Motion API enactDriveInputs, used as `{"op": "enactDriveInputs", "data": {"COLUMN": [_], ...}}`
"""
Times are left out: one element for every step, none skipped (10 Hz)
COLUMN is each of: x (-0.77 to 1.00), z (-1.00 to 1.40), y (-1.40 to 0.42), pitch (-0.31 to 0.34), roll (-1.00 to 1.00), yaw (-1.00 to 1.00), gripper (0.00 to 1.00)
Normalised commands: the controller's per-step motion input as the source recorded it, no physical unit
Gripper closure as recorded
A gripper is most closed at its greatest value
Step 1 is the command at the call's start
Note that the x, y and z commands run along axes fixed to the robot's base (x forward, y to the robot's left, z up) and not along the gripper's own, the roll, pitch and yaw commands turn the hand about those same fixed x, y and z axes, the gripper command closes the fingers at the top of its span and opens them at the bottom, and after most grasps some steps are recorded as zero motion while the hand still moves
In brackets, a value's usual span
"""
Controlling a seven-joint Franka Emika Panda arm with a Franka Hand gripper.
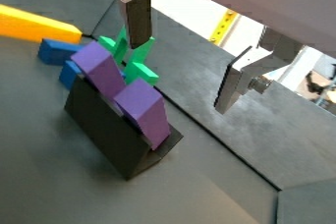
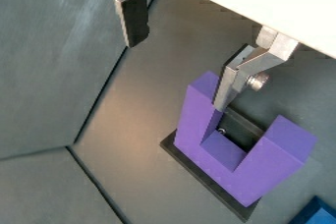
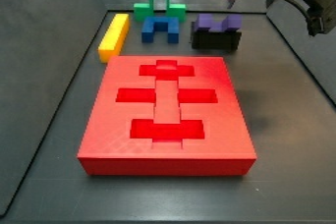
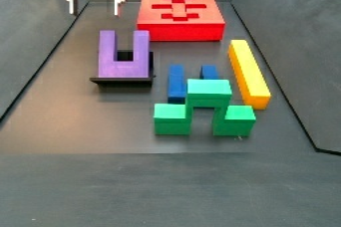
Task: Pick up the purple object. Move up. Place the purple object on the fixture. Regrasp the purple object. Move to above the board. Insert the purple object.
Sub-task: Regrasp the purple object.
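a yellow bar lies flat and lengthwise near one long side edge of the dark grey surface, running along that edge. just beside it, on its inward side, a blue block with two prongs rests. a green block, stepped with two legs, stands close to the blue one. in a side view the green block sits closest to the far edge.
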Motion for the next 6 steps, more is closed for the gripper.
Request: {"op": "enactDriveInputs", "data": {"x": [0.15,0.0,-0.02,0.0,0.0,0.0], "z": [-0.3,-0.34,-0.37,-0.36,-0.35,-0.34], "y": [0.1,0.02,0.0,0.0,0.0,0.0], "pitch": [-0.009,0.0,0.0,0.0,0.0,0.0], "roll": [0.21,0.32,0.47,0.45,0.49,0.5], "yaw": [0.39,0.29,0.13,0.14,0.13,0.12], "gripper": [0.0,0.0,0.0,0.0,0.0,0.0]}}
